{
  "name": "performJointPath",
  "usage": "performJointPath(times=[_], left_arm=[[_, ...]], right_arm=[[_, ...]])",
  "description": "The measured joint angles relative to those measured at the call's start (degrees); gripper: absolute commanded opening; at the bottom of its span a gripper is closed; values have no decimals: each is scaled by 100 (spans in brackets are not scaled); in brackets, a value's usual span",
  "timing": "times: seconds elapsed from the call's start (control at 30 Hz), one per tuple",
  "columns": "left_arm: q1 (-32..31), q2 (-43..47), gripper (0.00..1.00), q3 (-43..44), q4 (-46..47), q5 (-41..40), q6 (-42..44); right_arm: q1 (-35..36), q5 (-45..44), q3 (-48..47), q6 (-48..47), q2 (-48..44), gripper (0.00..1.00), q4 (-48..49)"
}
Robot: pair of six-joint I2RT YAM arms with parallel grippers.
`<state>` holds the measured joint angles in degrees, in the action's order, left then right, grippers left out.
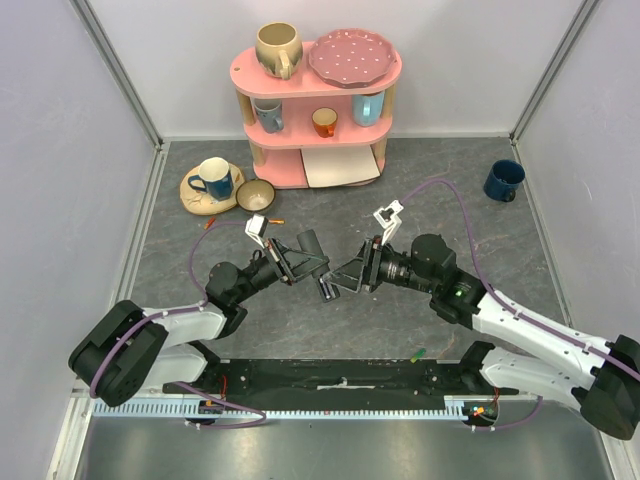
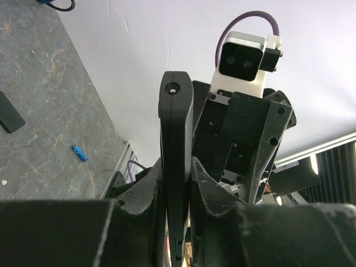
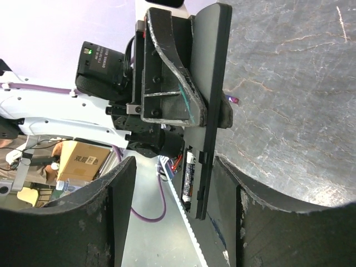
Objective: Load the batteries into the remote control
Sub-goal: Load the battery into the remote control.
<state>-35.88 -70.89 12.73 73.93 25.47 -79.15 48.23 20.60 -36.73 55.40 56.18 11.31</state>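
My left gripper point(image 1: 305, 262) is shut on the black remote control point(image 1: 322, 272) and holds it above the table mid-scene. In the left wrist view the remote point(image 2: 177, 128) stands edge-on, clamped between my fingers. In the right wrist view the remote point(image 3: 214, 83) shows its open compartment with one battery point(image 3: 188, 175) seated inside. My right gripper point(image 3: 178, 222) is open and empty, its fingers either side of the remote's end. Loose batteries lie on the table: orange point(image 1: 275, 221), green point(image 1: 418, 353), blue point(image 2: 79, 153).
A pink shelf point(image 1: 315, 110) with mugs and a plate stands at the back. A blue mug on a saucer point(image 1: 212, 180) and a bowl point(image 1: 255, 195) sit back left, another blue mug point(image 1: 503, 180) back right. A flat black piece point(image 2: 8, 111) lies on the table.
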Motion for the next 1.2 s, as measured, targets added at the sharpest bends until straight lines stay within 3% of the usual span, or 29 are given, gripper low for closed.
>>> performJointPath(times=[0.37, 1.2], left_arm=[[0, 4, 2, -2, 11, 13, 0], [2, 46, 2, 2, -68, 13, 0]], right_arm=[[-79, -11, 96, -114, 111, 51, -208], [-83, 13, 295, -4, 363, 48, 136]])
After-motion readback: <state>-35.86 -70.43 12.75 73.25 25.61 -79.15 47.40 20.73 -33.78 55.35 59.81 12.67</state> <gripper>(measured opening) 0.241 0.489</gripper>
